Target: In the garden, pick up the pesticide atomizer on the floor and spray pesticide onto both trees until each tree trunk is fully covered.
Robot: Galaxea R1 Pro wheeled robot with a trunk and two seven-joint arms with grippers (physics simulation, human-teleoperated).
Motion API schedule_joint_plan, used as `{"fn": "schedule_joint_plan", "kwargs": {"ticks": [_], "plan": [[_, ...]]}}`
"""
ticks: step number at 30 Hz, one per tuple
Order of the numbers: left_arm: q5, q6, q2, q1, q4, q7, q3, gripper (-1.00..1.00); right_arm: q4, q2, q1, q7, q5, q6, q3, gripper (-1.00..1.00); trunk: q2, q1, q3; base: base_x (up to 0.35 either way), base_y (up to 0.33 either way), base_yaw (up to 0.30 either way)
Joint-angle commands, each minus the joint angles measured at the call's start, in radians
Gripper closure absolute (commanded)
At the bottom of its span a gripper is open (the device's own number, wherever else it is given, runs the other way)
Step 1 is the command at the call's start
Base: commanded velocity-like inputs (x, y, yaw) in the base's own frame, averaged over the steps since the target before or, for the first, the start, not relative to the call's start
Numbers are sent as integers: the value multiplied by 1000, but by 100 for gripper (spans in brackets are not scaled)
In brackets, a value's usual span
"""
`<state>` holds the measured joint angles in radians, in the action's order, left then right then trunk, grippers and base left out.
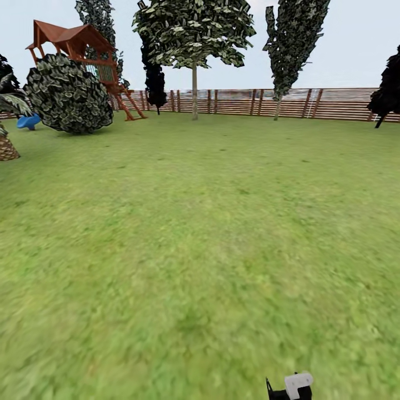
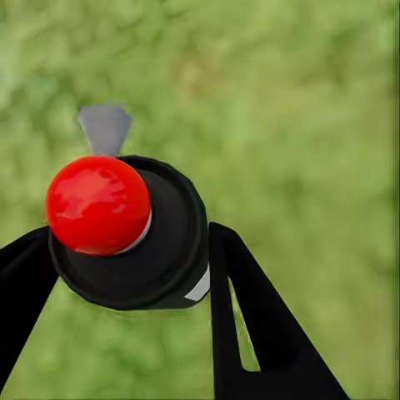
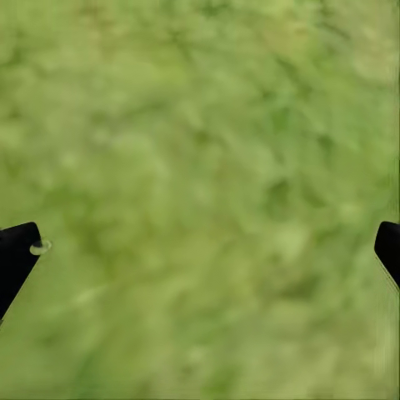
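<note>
left gripper (image 2: 129, 250) clamps atomizer (image 2: 125, 233) | right gripper (image 3: 204, 250) jaws wide, seemingly empty

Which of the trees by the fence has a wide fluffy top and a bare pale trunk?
The tree in the middle of the head view. Its trunk is straight and pale; its neighbours are narrow, tall or nearly black.
</note>
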<state>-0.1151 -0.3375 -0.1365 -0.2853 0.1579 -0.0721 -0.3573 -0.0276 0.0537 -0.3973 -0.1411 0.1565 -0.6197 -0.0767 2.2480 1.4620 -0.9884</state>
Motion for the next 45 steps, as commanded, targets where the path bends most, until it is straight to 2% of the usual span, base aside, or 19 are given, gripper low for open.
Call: {"fn": "schedule_joint_plan", "kwargs": {"ticks": [1,45], "plan": [[0,0,0,0,0,0,0,100,0,0,0,0,0,0,0,-100,0,0,0,339,0,0],[0,0,-1,0,0,0,0,100,0,0,0,0,0,0,0,-100,0,0,0,339,0,0]]}}
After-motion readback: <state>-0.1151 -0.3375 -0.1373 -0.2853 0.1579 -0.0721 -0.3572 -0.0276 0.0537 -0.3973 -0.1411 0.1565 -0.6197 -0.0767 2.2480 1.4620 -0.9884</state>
